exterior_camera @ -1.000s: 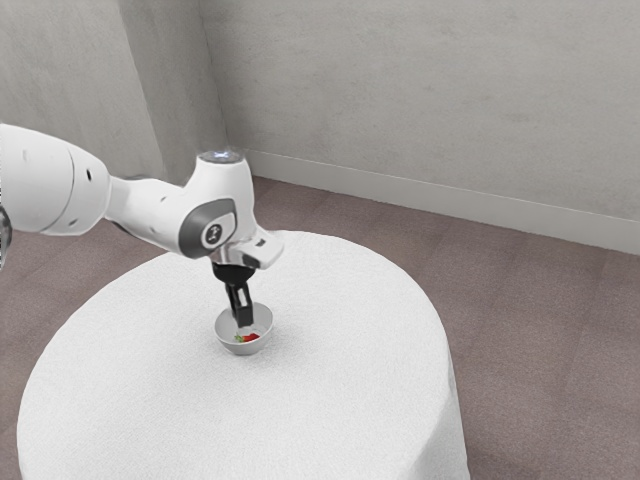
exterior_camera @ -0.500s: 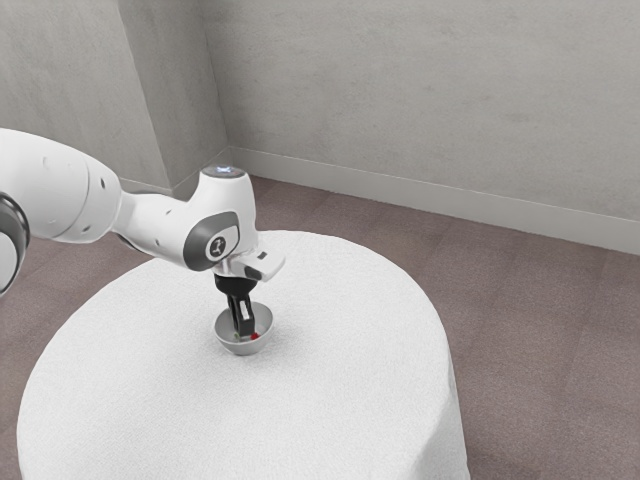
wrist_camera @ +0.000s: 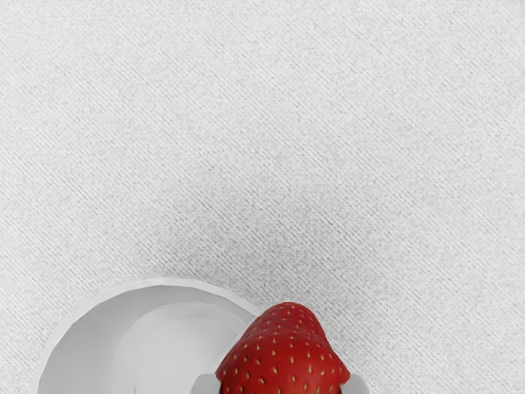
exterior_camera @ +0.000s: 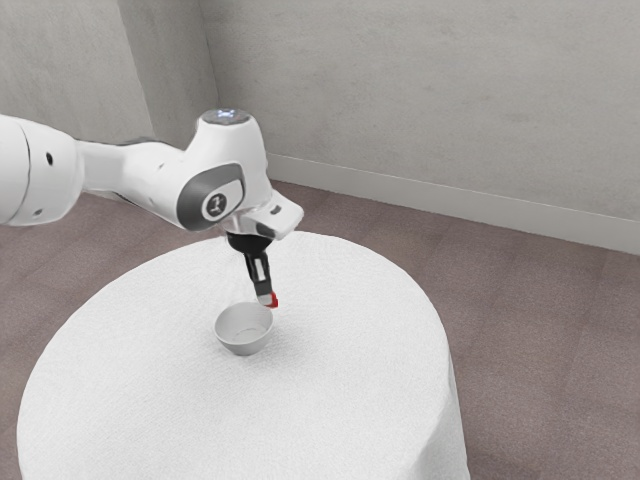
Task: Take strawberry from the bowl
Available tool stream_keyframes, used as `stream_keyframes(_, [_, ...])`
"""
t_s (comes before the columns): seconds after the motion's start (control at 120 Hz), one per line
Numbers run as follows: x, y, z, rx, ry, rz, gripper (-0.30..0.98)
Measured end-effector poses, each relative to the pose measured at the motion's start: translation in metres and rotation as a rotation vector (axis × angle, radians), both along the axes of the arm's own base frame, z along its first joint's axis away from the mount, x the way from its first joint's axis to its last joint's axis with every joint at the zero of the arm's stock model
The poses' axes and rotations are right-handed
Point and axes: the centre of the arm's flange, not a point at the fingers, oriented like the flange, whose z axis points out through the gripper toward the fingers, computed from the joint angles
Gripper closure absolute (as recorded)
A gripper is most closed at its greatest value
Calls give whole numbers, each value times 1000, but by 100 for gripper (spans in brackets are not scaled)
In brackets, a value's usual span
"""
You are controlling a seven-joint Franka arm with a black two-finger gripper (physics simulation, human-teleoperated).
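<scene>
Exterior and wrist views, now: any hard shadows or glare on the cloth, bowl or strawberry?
Exterior view: soft, even light, a faint soft-edged shadow on the cloth near the bowl, no glare spots. Wrist view: broad, diffuse darkening on the cloth beside the bowl and strawberry, no harsh glare on either; the bowl's pale inside is low in contrast.

The bowl (exterior_camera: 245, 343) is on the table (exterior_camera: 340, 400); to the exterior view's right of it, the gripper (exterior_camera: 266, 299) holds the strawberry (wrist_camera: 283, 353).
</scene>
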Motion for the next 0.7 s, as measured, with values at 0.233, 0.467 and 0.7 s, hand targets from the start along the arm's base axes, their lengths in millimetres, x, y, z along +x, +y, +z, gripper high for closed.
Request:
stream_keyframes(0.233, [7, -83, -8, -20, 14, -115, 71])
stream_keyframes(0.467, [10, -90, -72, -10, 111, -101, 69])
stream_keyframes(0.7, [7, -90, -80, -22, 138, -84, 29])
